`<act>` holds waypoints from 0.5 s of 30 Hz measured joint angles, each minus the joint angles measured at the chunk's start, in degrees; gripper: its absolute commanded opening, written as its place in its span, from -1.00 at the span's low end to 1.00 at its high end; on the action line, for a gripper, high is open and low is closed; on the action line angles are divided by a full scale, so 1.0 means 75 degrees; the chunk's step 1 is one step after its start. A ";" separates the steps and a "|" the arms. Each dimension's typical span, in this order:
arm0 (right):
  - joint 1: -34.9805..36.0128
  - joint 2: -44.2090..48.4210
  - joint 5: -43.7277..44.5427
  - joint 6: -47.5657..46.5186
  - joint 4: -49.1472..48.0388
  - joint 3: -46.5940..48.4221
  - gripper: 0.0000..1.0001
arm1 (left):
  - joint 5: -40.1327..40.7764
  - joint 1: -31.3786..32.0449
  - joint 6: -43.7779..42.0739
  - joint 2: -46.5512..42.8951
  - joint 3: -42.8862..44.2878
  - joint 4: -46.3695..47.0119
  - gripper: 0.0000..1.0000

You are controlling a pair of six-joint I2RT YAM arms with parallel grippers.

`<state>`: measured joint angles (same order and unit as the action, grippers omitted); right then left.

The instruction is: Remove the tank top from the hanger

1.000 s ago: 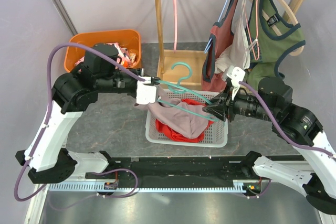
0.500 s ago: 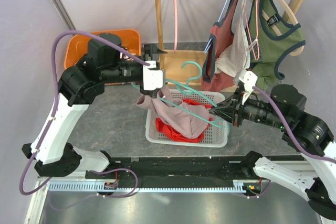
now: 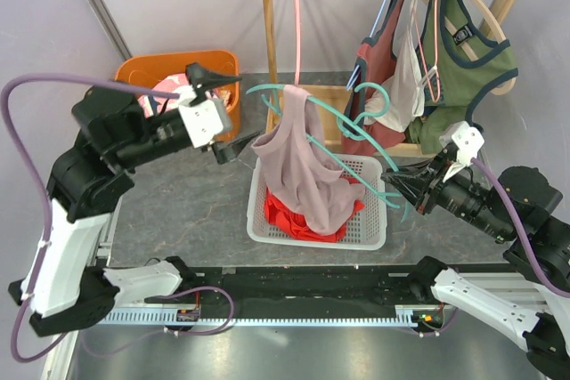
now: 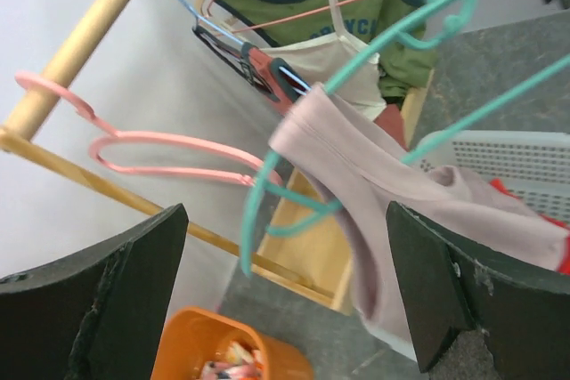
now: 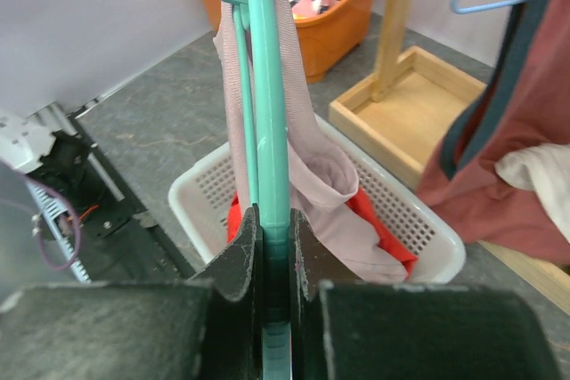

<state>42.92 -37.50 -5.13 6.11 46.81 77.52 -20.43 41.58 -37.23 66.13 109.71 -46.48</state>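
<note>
A mauve tank top [image 3: 298,171] hangs from the raised far end of a teal hanger [image 3: 343,162], its lower part drooping over the white basket. My right gripper [image 3: 394,186] is shut on the hanger's near end; in the right wrist view the hanger [image 5: 267,86] runs straight up from between the pads of that gripper [image 5: 274,220], with the tank top [image 5: 325,184] draped beside it. My left gripper [image 3: 223,111] stands open to the left of the garment, touching nothing. The left wrist view shows the tank top [image 4: 374,184] and hanger [image 4: 258,211] beyond the wide-apart fingers [image 4: 98,300].
A white basket [image 3: 370,236] holds red cloth [image 3: 294,220] under the garment. An orange bin [image 3: 134,77] sits at the back left. The wooden rack [image 3: 267,42] behind carries a pink hanger [image 3: 296,15], a rust top [image 3: 378,68] and a green top [image 3: 463,51].
My left gripper opened, let go and moved up. The right gripper closed on the hanger's near end, and the tank top now hangs from the far end above the basket.
</note>
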 measured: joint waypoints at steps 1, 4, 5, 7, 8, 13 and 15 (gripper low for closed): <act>0.0000 0.0000 0.0119 -0.0009 0.0000 0.0000 -1.00 | -0.0017 0.0000 0.0178 -0.0256 -0.0318 0.0119 0.99; 0.0000 -0.0003 0.0306 -0.0020 -0.0006 0.0000 -1.00 | -0.0029 0.0000 0.0717 -0.0901 -0.1174 0.0201 0.99; 0.0000 -0.0006 0.0341 -0.0017 -0.0006 0.0000 -1.00 | -0.0029 0.0000 0.0915 -0.1081 -0.1463 0.0289 0.99; 0.0000 -0.0015 0.0367 -0.0017 -0.0032 0.0000 -1.00 | -0.0017 0.0000 0.1413 -0.1390 -0.2060 0.0408 0.99; 0.0000 -0.0023 0.0370 -0.0017 -0.0058 0.0000 -1.00 | -0.0015 0.0000 0.1670 -0.1428 -0.2273 0.0472 0.99; 0.0000 -0.0111 0.0332 -0.0017 -0.0181 0.0000 -1.00 | 0.0119 0.0000 0.2821 -0.0956 -0.2652 0.0813 0.99; 0.0000 -0.0195 0.0312 -0.0017 -0.0181 0.0012 -1.00 | 0.0154 0.0000 0.3212 -0.0551 -0.2632 0.1026 0.99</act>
<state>42.92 -38.96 -2.79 5.98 45.45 77.60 -19.27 41.58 -13.15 62.00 89.97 -38.79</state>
